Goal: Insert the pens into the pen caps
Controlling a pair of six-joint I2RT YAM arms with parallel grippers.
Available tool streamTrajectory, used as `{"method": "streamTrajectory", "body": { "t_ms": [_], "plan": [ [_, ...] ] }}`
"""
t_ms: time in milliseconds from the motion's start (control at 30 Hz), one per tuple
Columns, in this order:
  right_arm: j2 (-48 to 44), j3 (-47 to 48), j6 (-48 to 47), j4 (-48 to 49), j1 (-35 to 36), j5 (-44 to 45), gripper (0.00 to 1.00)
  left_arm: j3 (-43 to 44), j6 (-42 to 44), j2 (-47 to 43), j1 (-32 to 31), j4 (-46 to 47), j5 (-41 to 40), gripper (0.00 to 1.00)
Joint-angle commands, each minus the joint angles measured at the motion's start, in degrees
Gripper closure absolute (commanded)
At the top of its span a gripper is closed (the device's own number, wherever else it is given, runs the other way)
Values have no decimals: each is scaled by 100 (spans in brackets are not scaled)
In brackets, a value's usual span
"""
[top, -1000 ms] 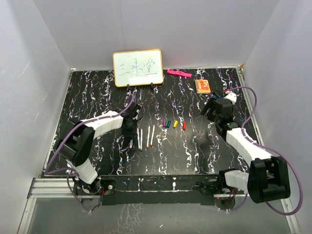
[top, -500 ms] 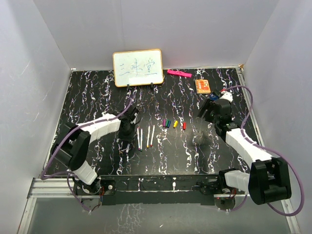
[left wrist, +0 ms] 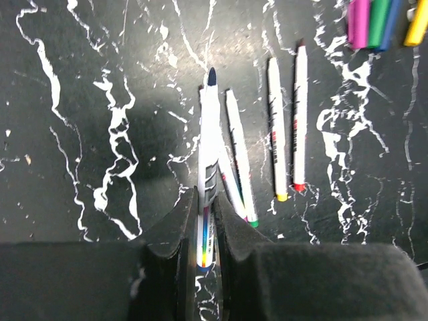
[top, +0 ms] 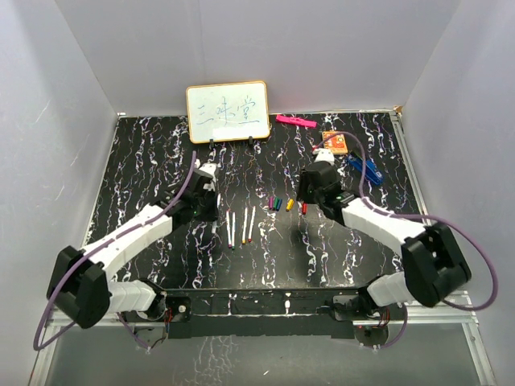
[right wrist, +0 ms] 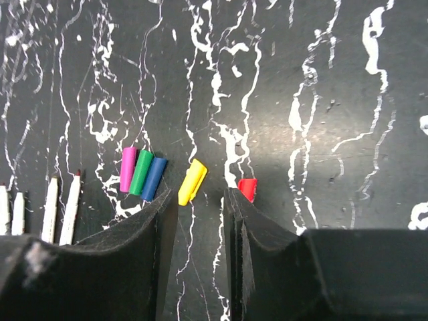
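Observation:
My left gripper [left wrist: 205, 197] is shut on a white pen [left wrist: 208, 144] with a dark blue tip, which points away from the wrist. Four more pens lie beside it on the table: purple-tipped, green-tipped [left wrist: 239, 154], yellow-tipped [left wrist: 276, 127] and red-tipped [left wrist: 300, 120]. In the top view the left gripper [top: 206, 206] hangs just left of the pens [top: 244, 227]. My right gripper [right wrist: 199, 200] stands open over the row of pen caps [top: 286, 204], with nothing between its fingers. The yellow cap [right wrist: 192, 182] lies just ahead of the gap. The red cap [right wrist: 247, 188] is half hidden by the right finger. Purple [right wrist: 128, 169], green [right wrist: 141, 172] and blue [right wrist: 154, 178] caps lie together to the left.
A small whiteboard [top: 228, 112] stands at the back edge. A pink bar [top: 295, 121] and an orange card [top: 335, 142] lie at the back right, and a blue clip-like object [top: 366, 167] lies right of the right arm. White walls close in the black marbled table [top: 145, 161].
The right arm has swung left from the table's right side to the caps, and its jaws have narrowed. The blue clip-like object now lies uncovered. The left arm has risen, still holding the pen.

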Motion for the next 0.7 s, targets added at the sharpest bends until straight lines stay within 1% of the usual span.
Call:
{"method": "streamTrajectory", "body": {
  "t_ms": [0, 67, 167, 400, 567, 667],
  "plan": [
    [515, 515, 43, 91, 390, 388, 69, -595, 212, -611, -31, 1165, 323, 100],
    [753, 670, 47, 20, 550, 537, 69, -799, 315, -772, -33, 1548, 474, 100],
    [1055, 838, 93, -16, 728, 636, 69, -939, 393, -880, -30, 1814, 581, 100],
    [1662, 1197, 235, -67, 976, 779, 69, -988, 529, -1034, -30, 1698, 562, 100],
    [2029, 1523, 345, -407, 1067, 1046, 71, -1084, 418, -1178, -42, 1700, 379, 100],
    [2152, 1635, 346, -495, 1084, 1095, 71, -1056, 429, -1127, -36, 1672, 426, 100]
  ]
}}
